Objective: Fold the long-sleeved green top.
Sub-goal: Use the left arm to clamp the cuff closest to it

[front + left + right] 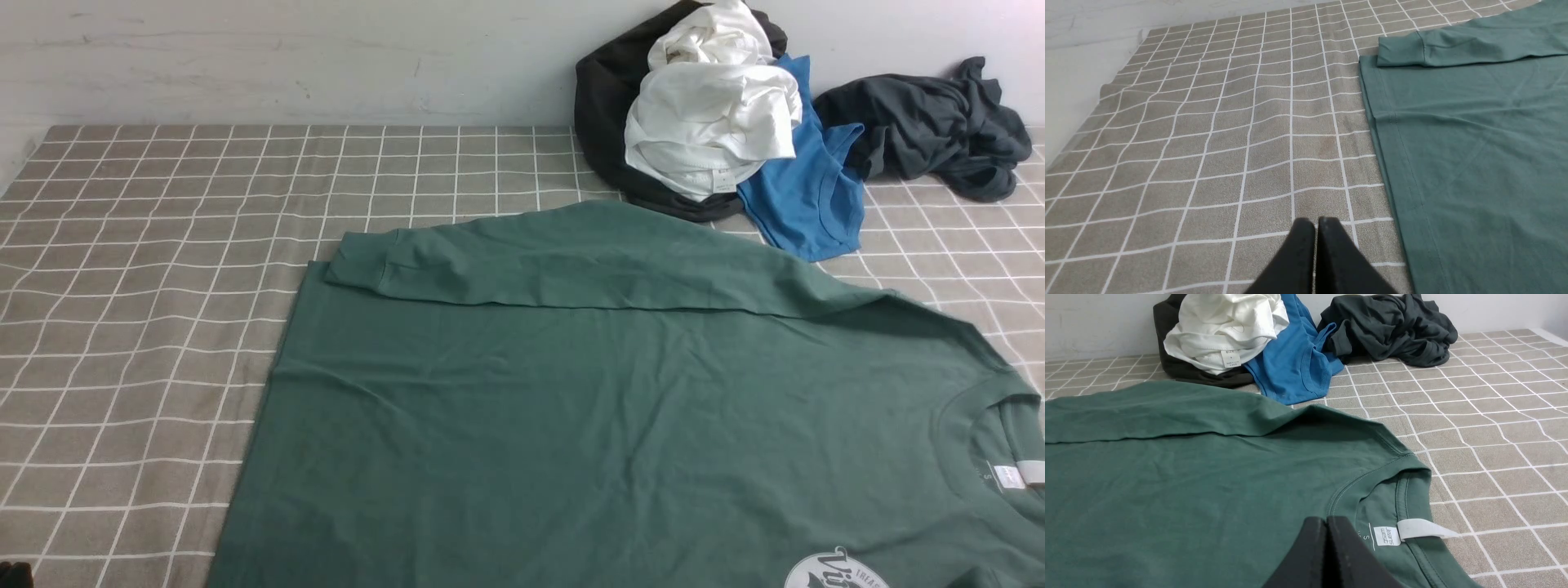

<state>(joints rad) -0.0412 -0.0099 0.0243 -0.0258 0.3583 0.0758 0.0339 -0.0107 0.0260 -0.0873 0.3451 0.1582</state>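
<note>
The green long-sleeved top (588, 408) lies flat on the checked cloth, neck to the right, hem to the left. Its far sleeve (571, 261) is folded across the body, cuff (1400, 51) near the hem. The neck label (1387, 535) and part of the round white logo (837, 572) show. My left gripper (1316, 222) is shut and empty over bare cloth beside the hem (1384, 134). Over the chest, just short of the collar (1372, 475), my right gripper (1327, 520) is shut with nothing in it. Neither gripper shows clearly in the front view.
A heap of clothes sits at the back right against the wall: a white garment (710, 114) on a black one (604, 90), a bright blue shirt (804, 196), and a dark grey garment (931, 122). The checked cloth (147, 269) stretches left to its edge (1106, 87).
</note>
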